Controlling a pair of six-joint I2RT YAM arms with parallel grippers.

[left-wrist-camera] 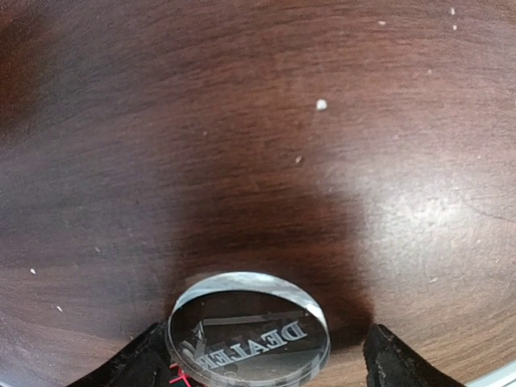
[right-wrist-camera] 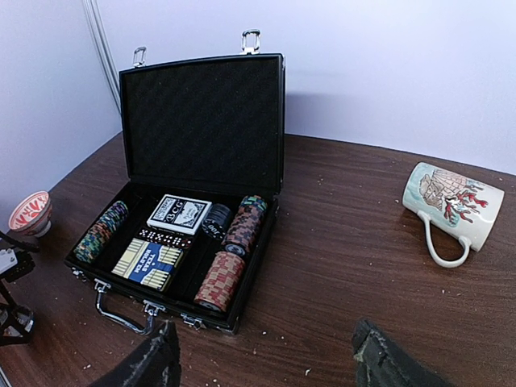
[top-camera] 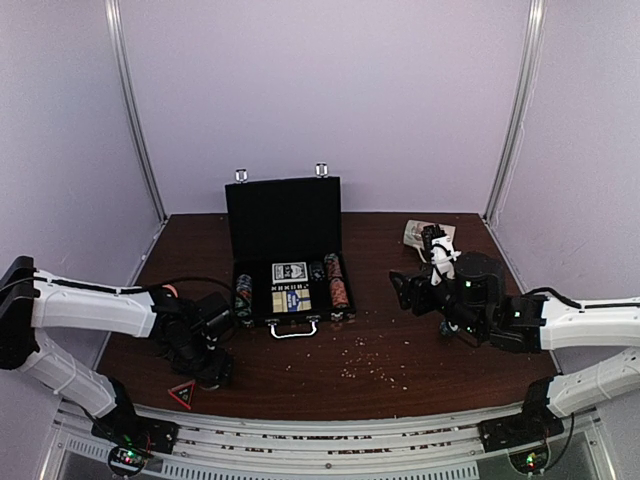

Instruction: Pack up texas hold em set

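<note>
Step in hand, judged: collecting the loose dealer button, lying on the table front-left, well apart from the open briefcase holding chip stacks and card decks. Left gripper is straddling it with jaws wider than the disc, gripping nothing; right gripper is hovering open, empty. Next move is calling for a square close on the thin rim, then a carry to the case.

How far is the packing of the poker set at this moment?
Done: chip stacks and card decks lie in the open case. In hand: the clear dealer button lies on the table between the open left tool, ungripped. Remaining: put it inside and close the case.
</note>
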